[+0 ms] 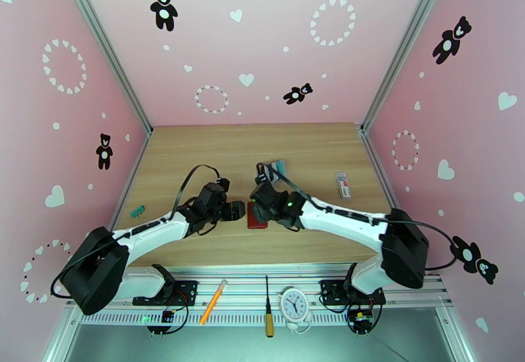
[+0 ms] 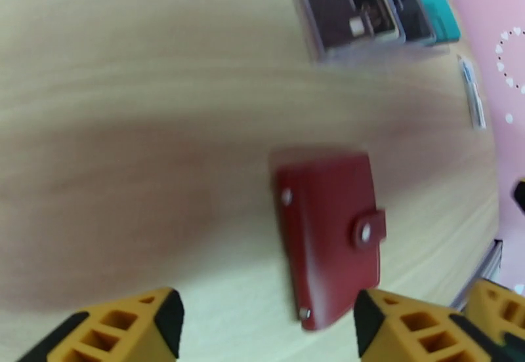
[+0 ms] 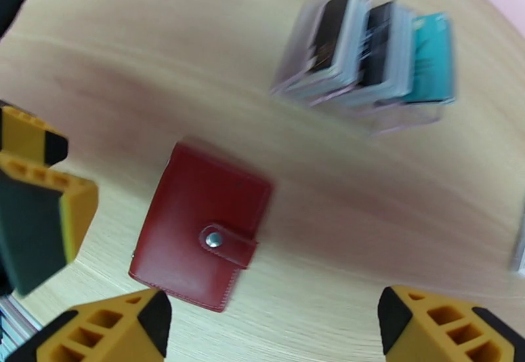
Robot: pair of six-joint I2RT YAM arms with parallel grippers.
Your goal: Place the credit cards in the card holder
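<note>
Logged card holder [image 3: 200,225] closed, snapped, flat near middle of table [image 1: 197,153], toward near edge. Logged credit cards [image 3: 367,48] slotted in clear stand [image 3: 400,113], nearer far edge. Noted left gripper [image 2: 268,311] and right gripper [image 3: 272,307] spread wide, empty, above holder. Judged best to pin holder flat, then lift snap tab [image 3: 226,244] without dragging.

A robotics lab booth: pink decal-covered walls [image 1: 262,48] are enclosing a tabletop [image 1: 197,147], and two arms [image 1: 151,229] are sitting bolted to a rail [image 1: 249,291].
</note>
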